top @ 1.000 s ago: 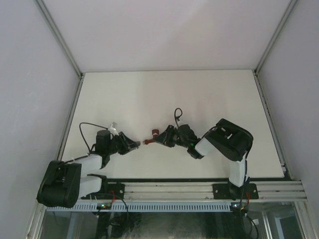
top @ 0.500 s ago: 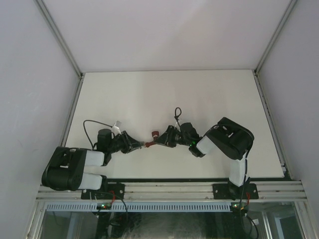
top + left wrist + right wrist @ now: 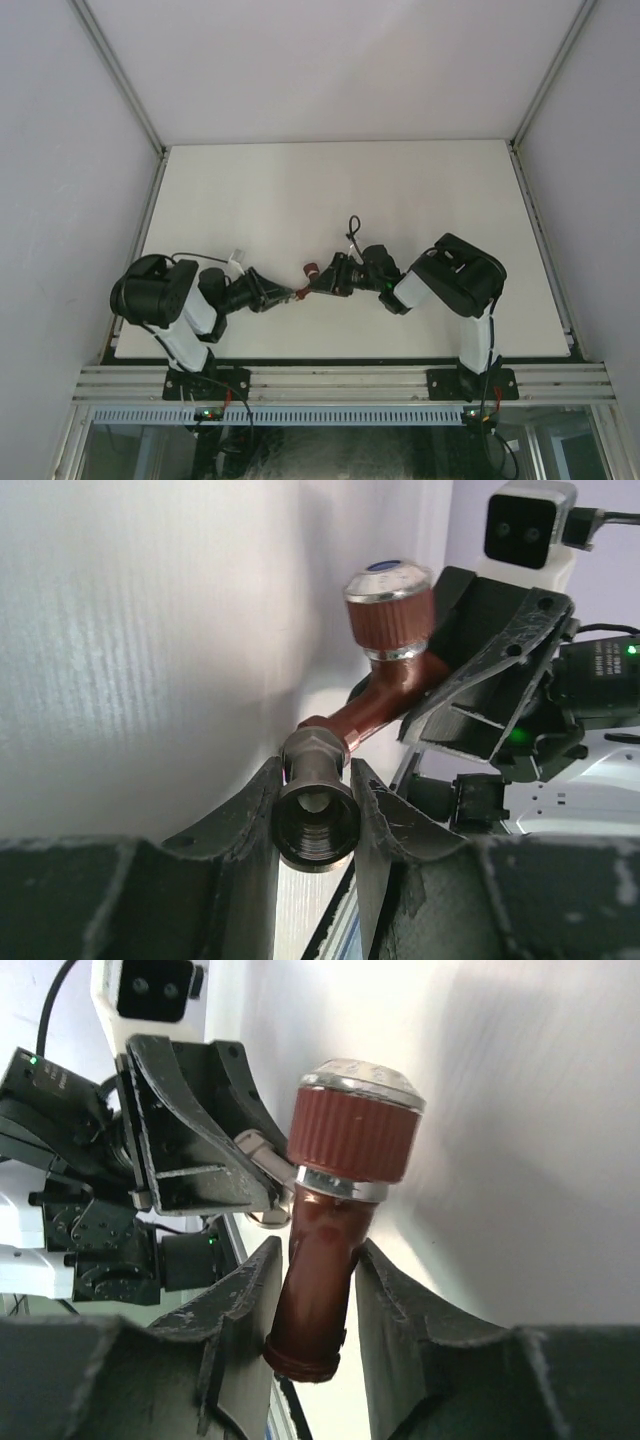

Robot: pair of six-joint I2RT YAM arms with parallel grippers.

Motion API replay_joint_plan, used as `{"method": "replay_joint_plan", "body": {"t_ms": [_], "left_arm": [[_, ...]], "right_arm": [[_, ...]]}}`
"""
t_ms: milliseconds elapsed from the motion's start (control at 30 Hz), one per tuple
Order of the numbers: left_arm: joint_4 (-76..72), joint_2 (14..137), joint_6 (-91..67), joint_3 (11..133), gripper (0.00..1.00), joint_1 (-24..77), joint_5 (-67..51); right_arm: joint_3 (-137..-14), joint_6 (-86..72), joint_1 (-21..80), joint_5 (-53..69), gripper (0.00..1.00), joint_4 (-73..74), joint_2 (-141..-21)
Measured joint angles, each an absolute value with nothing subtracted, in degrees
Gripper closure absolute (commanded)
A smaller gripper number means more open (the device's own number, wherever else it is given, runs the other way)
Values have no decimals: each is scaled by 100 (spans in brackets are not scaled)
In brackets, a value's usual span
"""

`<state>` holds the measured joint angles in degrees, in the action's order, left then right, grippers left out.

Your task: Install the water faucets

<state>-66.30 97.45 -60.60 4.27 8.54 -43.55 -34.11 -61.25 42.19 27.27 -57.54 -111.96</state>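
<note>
Here the two parts of the water faucets meet in the gap between the claws, over the counter (image 3: 420,200). The left claw (image 3: 313,792) is clamped on the grey metal fitting (image 3: 316,832), one finger on each side of its barrel. The fitting's open mouth faces back toward that claw's wrist, and its hexagonal end points forward, just ahead of the fingertips. The right claw (image 3: 315,1278) is opening around the red-brown tap body's lower stem, with the knob (image 3: 352,1128) standing beyond the fingertips. A side branch leaves the body just below the knob and runs off sideways from the right claw toward the left one. In the left wrist view the tip of this branch touches the hexagonal end of the fitting. Whether it has entered the bore cannot be told. The governing relation is the shared axis: the fitting's long axis runs straight ahead of the left claw, and the branch appears nearly in line with it. The joint lies nearer the left claw's fingertips than the right's. The next move probably calls for turning one part about this axis, and any tilt between the two axes risks a crossed or jammed start.
</note>
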Motion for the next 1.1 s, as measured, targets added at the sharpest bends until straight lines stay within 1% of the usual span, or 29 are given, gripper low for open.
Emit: {"method": "replay_joint_plan", "body": {"t_ms": [167,200,267,433,600,800,900,933,1033,1100], "left_arm": [[-7170,9859,-6241,311,100,884,-4364],[-7225,9856,-6248,279,100,886,-4357],[-7251,9830,-6252,252,100,888,-4355],[-7247,9596,-6254,252,100,888,-4305],[-7111,9402,-6243,252,100,893,-4217],[-6497,8836,-6128,250,100,899,-4132],[-5913,8433,-5881,259,100,899,-4099],[-5690,8291,-5771,268,100,899,-4088],[-4987,7955,-5465,344,100,904,-4084],[-4694,7881,-5341,414,100,906,-4086]], "right_arm": [[-3472,-6036,4209,3103,70,-5677,-11330],[-3472,-6027,4206,3120,69,-5623,-11340],[-3450,-6014,4193,3114,60,-5566,-11343],[-3365,-6031,4134,3203,45,-5599,-11303],[-2797,-6106,4112,3197,43,-5769,-10923],[-2261,-5951,3811,3179,41,-5330,-10259],[-2300,-5728,3463,3251,35,-4838,-10003],[-2318,-5651,3345,3282,35,-4724,-9948],[-2534,-5426,3153,3439,36,-4410,-9935],[-2827,-5317,3124,3568,38,-4289,-10134]]}}
